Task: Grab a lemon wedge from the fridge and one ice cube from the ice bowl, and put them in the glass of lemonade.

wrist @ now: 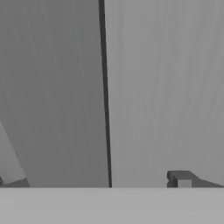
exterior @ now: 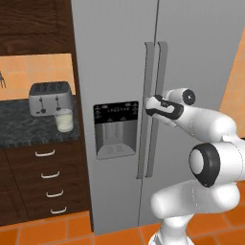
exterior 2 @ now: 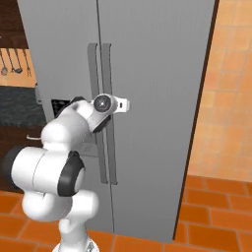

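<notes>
Hand view: jaws wide open, empty, facing fridge (wrist: 153, 87) doors.

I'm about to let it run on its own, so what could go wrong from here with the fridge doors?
The gripper, jaws open, faces the seam between the closed fridge doors, so it may close on nothing or push the panel. The two handles sit side by side; it might catch the wrong one, or both.
</notes>
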Controlling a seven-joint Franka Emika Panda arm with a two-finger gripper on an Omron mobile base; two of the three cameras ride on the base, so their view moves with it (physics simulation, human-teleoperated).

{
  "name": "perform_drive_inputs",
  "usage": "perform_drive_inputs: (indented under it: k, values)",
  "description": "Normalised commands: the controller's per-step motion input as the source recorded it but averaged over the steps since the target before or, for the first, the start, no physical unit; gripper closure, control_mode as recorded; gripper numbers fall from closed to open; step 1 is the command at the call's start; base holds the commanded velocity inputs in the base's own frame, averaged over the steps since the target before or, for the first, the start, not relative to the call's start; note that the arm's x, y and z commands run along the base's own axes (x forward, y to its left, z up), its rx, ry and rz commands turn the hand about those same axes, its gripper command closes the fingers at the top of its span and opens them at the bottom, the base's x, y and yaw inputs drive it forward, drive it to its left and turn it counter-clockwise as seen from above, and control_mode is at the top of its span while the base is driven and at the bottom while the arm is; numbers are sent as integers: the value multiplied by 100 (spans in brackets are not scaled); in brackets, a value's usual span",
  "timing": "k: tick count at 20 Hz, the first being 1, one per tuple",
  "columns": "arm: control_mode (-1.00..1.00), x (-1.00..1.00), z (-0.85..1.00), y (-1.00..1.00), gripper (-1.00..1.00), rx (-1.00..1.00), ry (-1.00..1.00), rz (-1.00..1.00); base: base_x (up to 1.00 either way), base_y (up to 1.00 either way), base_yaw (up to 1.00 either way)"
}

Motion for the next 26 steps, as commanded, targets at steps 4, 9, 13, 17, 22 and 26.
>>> perform_drive_inputs:
  k: [4, 9, 13, 17, 22, 26]
  values:
    - [-100, 59, -26, 0, -100, 0, 0, 0, 0, 0, 0]
    - [-100, 30, -3, 0, 100, 0, 2, 0, 0, 0, 0]
    - [-100, -59, 12, -13, 100, 0, 11, 0, 0, 0, 0]
    - [-100, -99, 9, -30, 100, 0, 21, 0, 0, 0, 0]
    - [-100, -100, 8, -39, 100, 0, 29, 0, 0, 0, 0]
    - [-100, -100, 1, -61, 100, 0, 26, 0, 0, 0, 0]
